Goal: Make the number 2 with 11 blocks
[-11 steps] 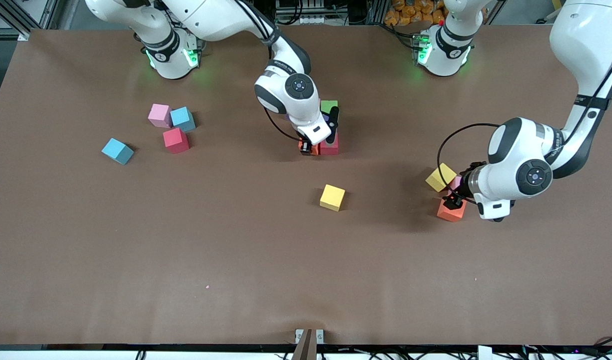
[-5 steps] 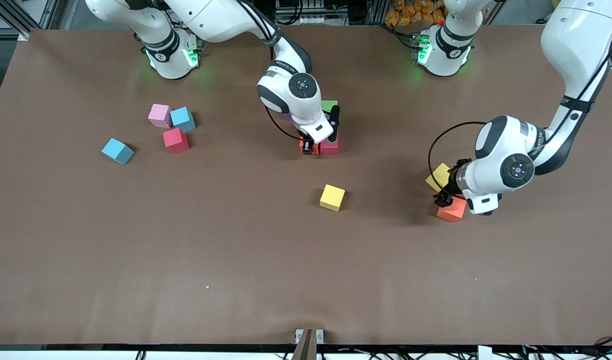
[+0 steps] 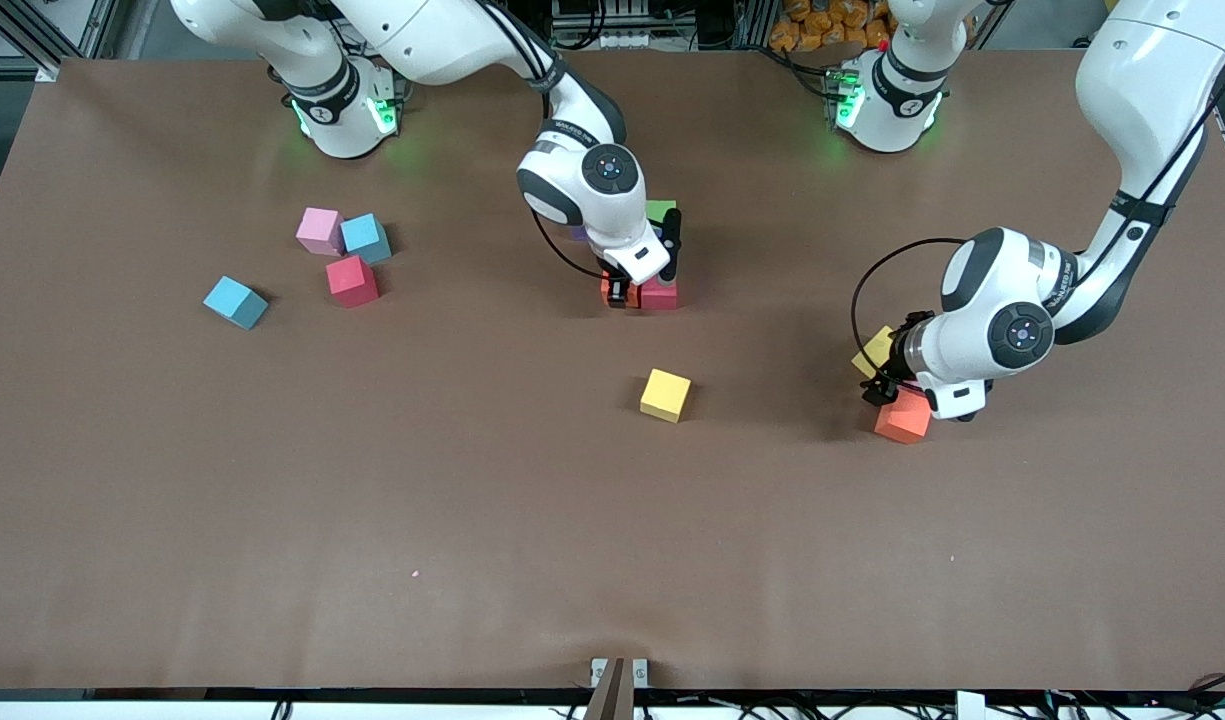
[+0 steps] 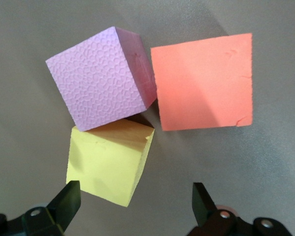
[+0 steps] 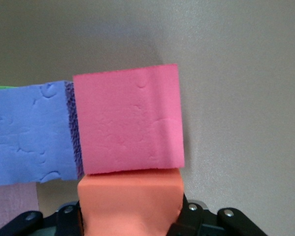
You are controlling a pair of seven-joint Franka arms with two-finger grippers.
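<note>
Nearest to the front camera I see the brown table (image 3: 472, 560), bare along its lower stretch. The first cube up from there is an orange block (image 3: 902, 418) toward the left arm's end. My left gripper (image 3: 887, 385) hovers just over that spot, its fingers spread wide with nothing between them; its wrist view shows both fingertips (image 4: 66, 201) apart above bare table, with the orange block (image 4: 202, 81), a yellow block (image 4: 108, 164) and a lilac-pink block (image 4: 100, 78) bunched together, touching at their corners. From the front, that yellow block (image 3: 875, 350) peeks out from under the wrist, slightly farther from the camera than the orange one.

Near the table's middle a second yellow block (image 3: 665, 394) sits alone.

Farther up, the start of the number 2 is gathered in the middle. My right gripper (image 3: 622, 292) is low here, clamped on an orange-red block (image 3: 608, 291) that presses against a pink-red block (image 3: 659, 293). Its wrist view shows the held block (image 5: 130, 204) between the fingers, touching the pink-red block (image 5: 130, 120), with a blue block (image 5: 29, 132) flush beside that. A green block (image 3: 660, 211) lies farthest in this cluster.

Toward the right arm's end lie four loose cubes: a light blue block (image 3: 236, 301), a red block (image 3: 352, 280), then another light blue block (image 3: 365, 238) touching a pink block (image 3: 320, 230).
</note>
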